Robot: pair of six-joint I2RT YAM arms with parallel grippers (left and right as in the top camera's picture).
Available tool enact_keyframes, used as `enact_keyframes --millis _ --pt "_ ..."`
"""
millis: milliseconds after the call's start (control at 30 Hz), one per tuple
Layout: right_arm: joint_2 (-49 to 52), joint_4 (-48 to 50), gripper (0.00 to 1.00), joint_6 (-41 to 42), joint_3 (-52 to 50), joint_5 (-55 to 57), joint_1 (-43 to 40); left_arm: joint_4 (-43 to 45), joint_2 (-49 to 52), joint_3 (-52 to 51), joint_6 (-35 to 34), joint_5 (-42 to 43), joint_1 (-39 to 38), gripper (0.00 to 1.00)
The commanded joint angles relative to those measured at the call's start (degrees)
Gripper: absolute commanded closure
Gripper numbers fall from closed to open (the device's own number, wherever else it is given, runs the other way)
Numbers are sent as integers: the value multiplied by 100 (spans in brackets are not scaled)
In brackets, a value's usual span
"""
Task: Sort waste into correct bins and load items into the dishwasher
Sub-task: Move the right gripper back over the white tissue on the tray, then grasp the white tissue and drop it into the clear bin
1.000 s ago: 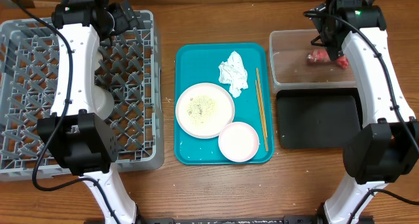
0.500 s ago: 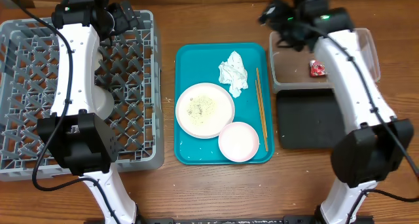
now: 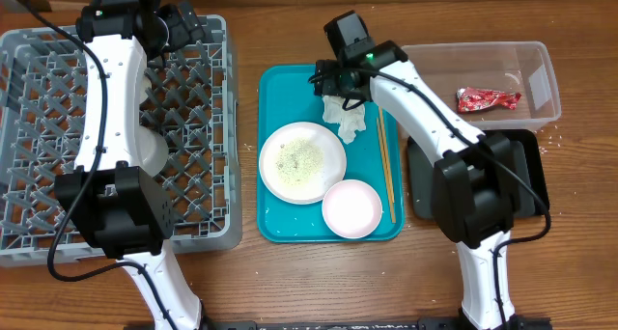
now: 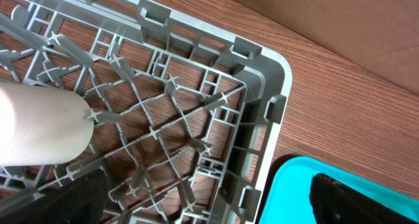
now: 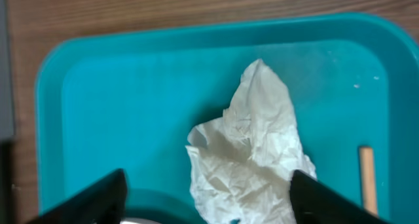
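A crumpled white napkin (image 3: 348, 118) lies at the far end of the teal tray (image 3: 280, 224). My right gripper (image 3: 338, 87) hangs over it. In the right wrist view this gripper (image 5: 209, 201) is open, its black fingers on either side of the napkin (image 5: 255, 152). A white plate (image 3: 301, 162) strewn with pale rice grains and a small white bowl (image 3: 351, 207) sit on the tray. The red wrapper (image 3: 488, 99) lies in the clear tub (image 3: 531, 60). My left gripper (image 3: 193, 33) is open and empty over the far right corner of the grey dish rack (image 3: 58, 233).
Thin wooden chopsticks (image 3: 386, 161) lie along the tray's right side. The black tray (image 3: 526, 166) sits below the clear tub, partly under my right arm. A white dish (image 3: 154, 147) stands in the rack, and shows as a pale rounded shape (image 4: 39, 126) in the left wrist view.
My right arm has swung left from above the clear tub to above the napkin on the teal tray, and its jaws have narrowed a little. The left arm has stayed put.
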Motion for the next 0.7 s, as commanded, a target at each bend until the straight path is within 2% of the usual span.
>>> enact_keyframes --millis 0,267,367,533,600,633,667 --pt "140 13 28 -221 11 114 -11 17 -85 70 -96 -39 15 0" --pt "457 -254 28 -225 -76 55 0 17 -85 70 -96 -39 15 0" --pt "457 -184 33 -227 -155 127 0 17 -85 70 -96 -39 15 0" --pt "457 -63 59 -221 -142 162 0 17 -85 70 -96 -39 15 0" --pt "457 -98 89 -221 -142 162 0 17 -85 70 -96 -39 15 0" --pt "455 -114 96 -216 -138 162 0 17 -85 70 -96 -39 15 0" --pt "455 -131 96 -168 -125 162 0 17 -85 70 -96 -39 15 0"
